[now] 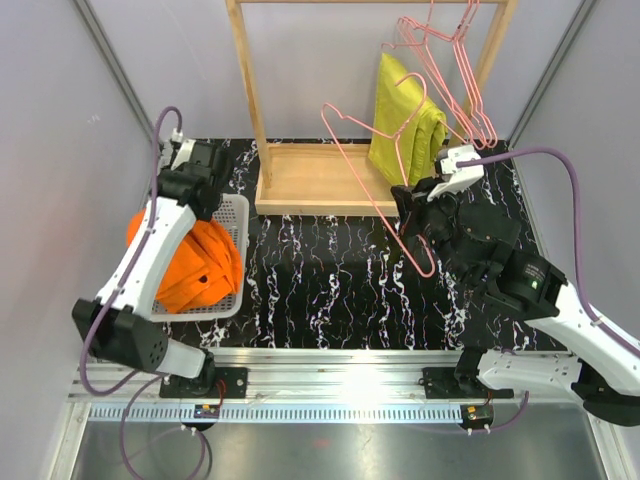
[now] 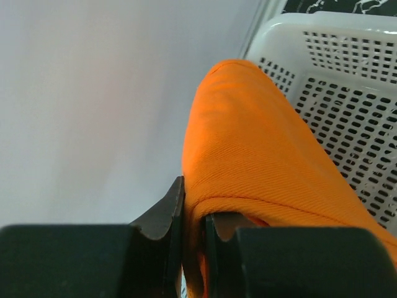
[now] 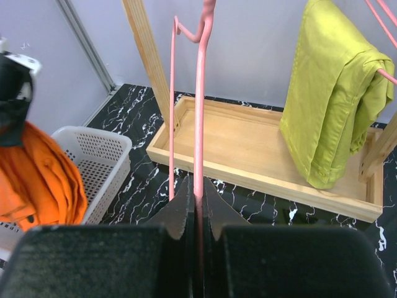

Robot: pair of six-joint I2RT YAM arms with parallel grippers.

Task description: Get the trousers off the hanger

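left claw (image 2: 193,214) clamped on a fold of the trousers (image 2: 248,155), cloth bunched over the white basket (image 2: 347,25) at the desk (image 1: 330,290) left edge | right claw (image 3: 195,195) pinching the hanger (image 3: 200,112) wire, upright before the wooden rack (image 3: 139,49), well apart from the trousers

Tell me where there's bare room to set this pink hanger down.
Bare tabletop lies in front of the wooden rack base, between the basket and the right gripper holding the hanger. The base's left half is bare too. Crowded: the basket, largely covered by orange trousers in the left gripper, and the back right around the green trousers.
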